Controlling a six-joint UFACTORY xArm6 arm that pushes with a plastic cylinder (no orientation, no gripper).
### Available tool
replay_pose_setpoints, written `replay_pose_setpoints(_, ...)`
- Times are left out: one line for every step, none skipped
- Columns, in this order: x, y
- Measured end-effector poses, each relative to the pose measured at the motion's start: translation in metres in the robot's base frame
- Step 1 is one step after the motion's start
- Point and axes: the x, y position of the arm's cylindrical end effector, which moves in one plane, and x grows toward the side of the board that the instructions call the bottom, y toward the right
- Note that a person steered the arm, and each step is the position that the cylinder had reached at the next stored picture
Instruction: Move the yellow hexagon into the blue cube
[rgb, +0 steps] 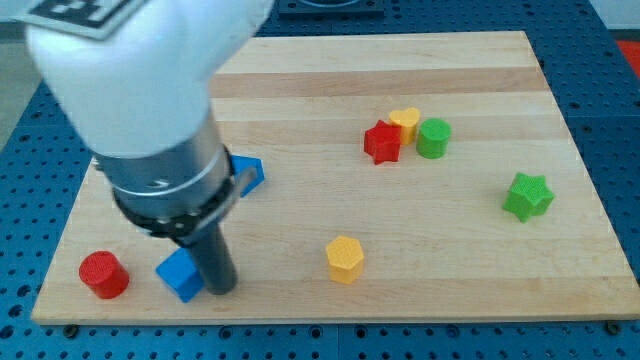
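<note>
Here my tip is touching the blue cube on its right side, while the yellow hexagon is sitting upright, no long axis, well right of that cube.

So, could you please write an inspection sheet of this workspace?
Surface: wooden board, flat.
Job's things: yellow hexagon near the view's bottom centre; blue cube to the view's left of it, apart.
Clutter: red cylinder; second blue block, partly hidden; red star, yellow block and green cylinder clustered; green star.
End effector: my tip beside the blue cube.
Cables: nothing seen.
Surroundings: blue perforated table.
</note>
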Motion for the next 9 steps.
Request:
replay_pose_setpoints(-0.011, -0.034)
replay_pose_setpoints(-0.012, -0.04)
replay_pose_setpoints(-0.033, -0.024)
replay_pose_setpoints(-0.078, 0.023)
replay_pose_setpoints(-0.084, 0.107)
replay_pose_setpoints(-0.071, 0.189)
replay_pose_setpoints(-0.038, 0.213)
replay_pose_setpoints(-0.006, 0.165)
replay_pose_setpoints(-0.002, 0.093)
